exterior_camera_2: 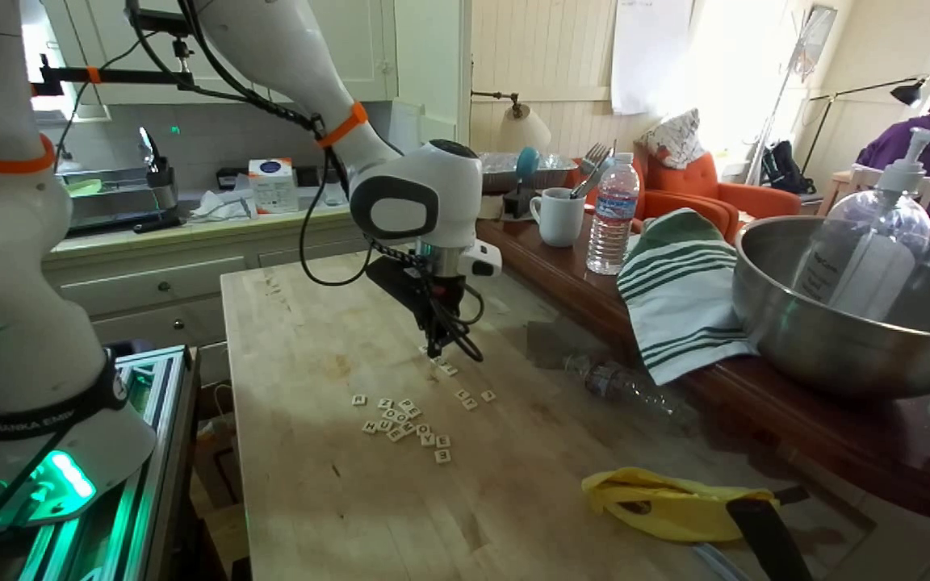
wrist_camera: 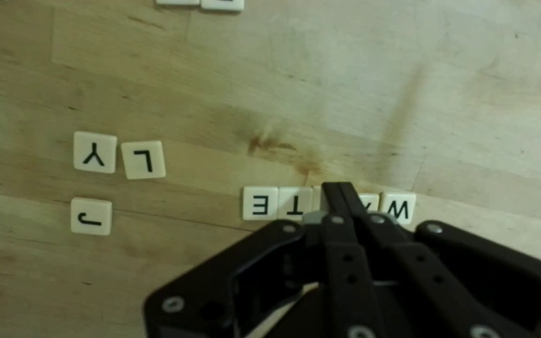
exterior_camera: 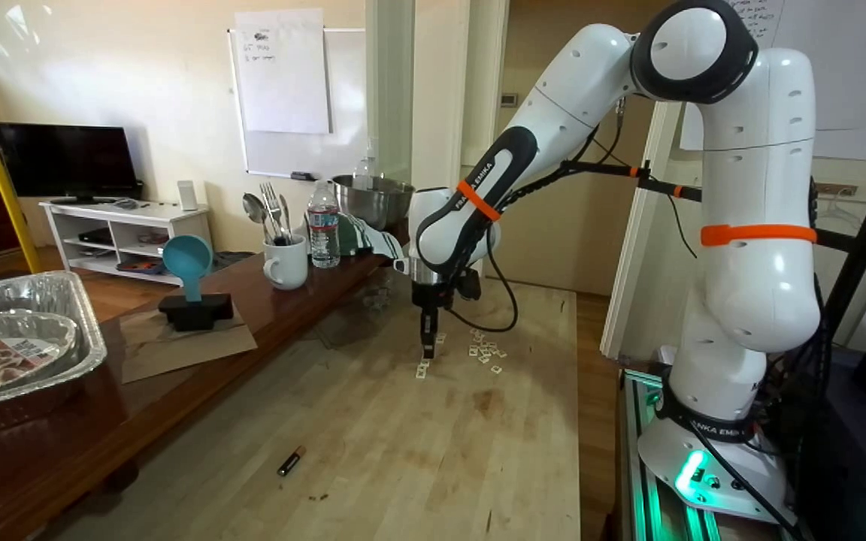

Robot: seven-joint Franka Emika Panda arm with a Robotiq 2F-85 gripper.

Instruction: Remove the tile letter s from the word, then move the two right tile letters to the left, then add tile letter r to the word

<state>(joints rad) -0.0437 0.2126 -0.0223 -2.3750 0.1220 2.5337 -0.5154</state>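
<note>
The end effector [wrist_camera: 338,184] is narrow: its two black fingers [wrist_camera: 331,206] stand side by side, together or nearly so, pointing down over the middle of the word [exterior_camera: 422,370]. The word is a short row of cream letter tiles on the table [exterior_camera: 478,466], well in from every edge that shows. In the wrist view, where the letters stand upside down, the row begins with an E tile [wrist_camera: 260,203] and a T tile [wrist_camera: 295,203] touching it. Next comes a sliver of tile [wrist_camera: 316,197] beside the fingers, then a half-covered tile [wrist_camera: 369,201], and a W tile [wrist_camera: 406,199] at the other end. Whether the fingertips touch any tile cannot be told.

Well apart from the E end, a Y tile [wrist_camera: 94,152] and an L tile [wrist_camera: 143,159] lie just beside each other, with a J tile [wrist_camera: 91,216] near them. In both exterior views, loose tiles [exterior_camera_2: 397,434] lie scattered between the word and the table edge facing the robot base [exterior_camera: 711,466].

In an exterior view, a battery [exterior_camera: 291,460] lies toward the table edge along the dark counter [exterior_camera: 283,315]. On the counter stand a white mug [exterior_camera: 286,264] of cutlery and a water bottle [exterior_camera: 324,240]. A crumpled yellow thing [exterior_camera_2: 675,504] lies near that edge in an exterior view.
</note>
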